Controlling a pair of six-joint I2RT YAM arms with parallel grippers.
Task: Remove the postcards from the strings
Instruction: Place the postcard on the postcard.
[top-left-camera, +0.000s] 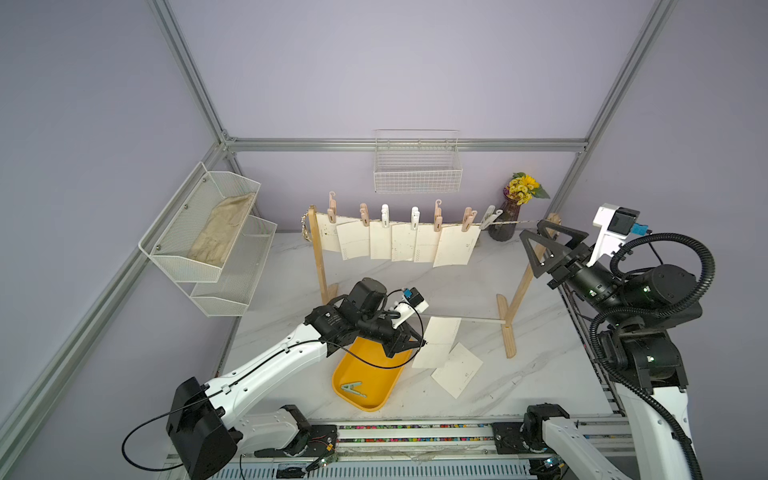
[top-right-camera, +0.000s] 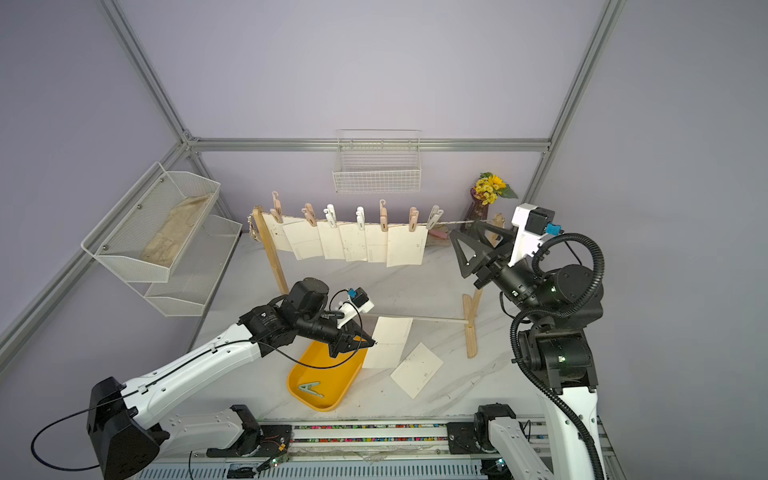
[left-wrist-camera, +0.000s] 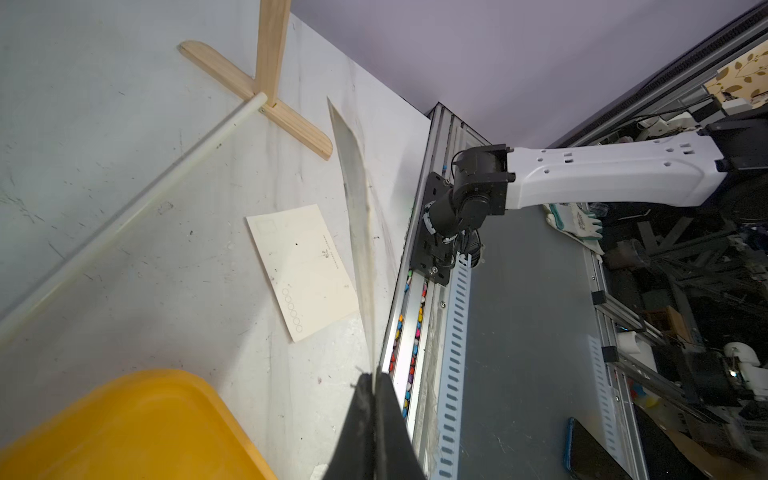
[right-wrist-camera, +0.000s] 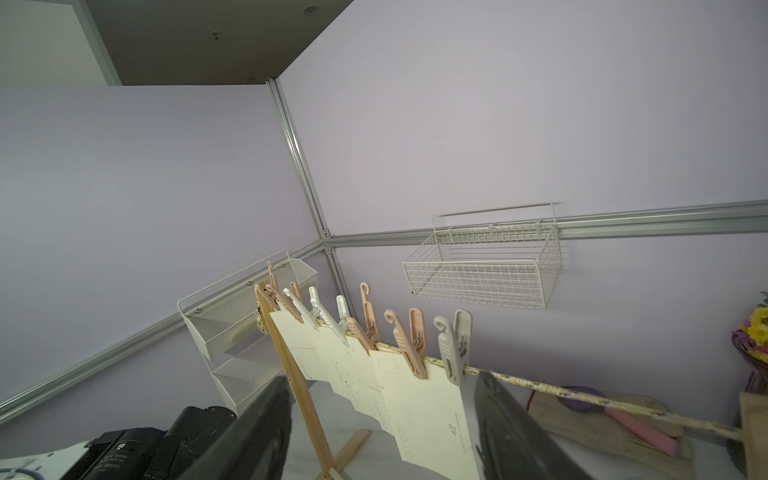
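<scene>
**Clock set on the bench (top-left-camera: 519, 374) seen from above, 6 nearest the arm bases.**

1. Yellow tray (top-left-camera: 374, 399), 6 to 7 o'clock, near edge. It holds one green clothespin (top-left-camera: 353, 388) lying flat.
2. Left hand (top-left-camera: 417, 343), above the tray's far end. The fingers are pressed together on the near edge of the held postcard (top-left-camera: 436, 343). The left wrist view shows this card edge-on (left-wrist-camera: 357, 199), rising out of the closed tips. It hangs clear of the rope, over the bench centre.
3. Loose postcard (top-left-camera: 457, 370), 5 o'clock. It lies flat and face up on the bench, just beside the held one and partly under it in both top views.
4. White rod (top-left-camera: 478, 320), joining the rack's wooden feet across the centre.
5. Right hand (top-left-camera: 531, 229), 2 o'clock, raised to rope height. The fingers are spread and grip nothing. The rope (top-left-camera: 515, 223) runs just beside one fingertip; I cannot tell whether they touch.
6. Hanging postcards (top-left-camera: 403, 243), six in an overlapping row from 11 to 1 o'clock. They are pegged to the rope by pink and white clothespins (top-left-camera: 414, 216). A tilted grey clothespin (top-left-camera: 490, 217) sits at the last card's corner, nearest the right hand. Whether it bites the card is unclear.
7. Vase (top-left-camera: 511, 216) of yellow flowers, far corner; wire basket (top-left-camera: 417, 174) on the back wall.

**Progress, judged:** two cards are off and six are left to take down. The held card is not yet set down.
</scene>
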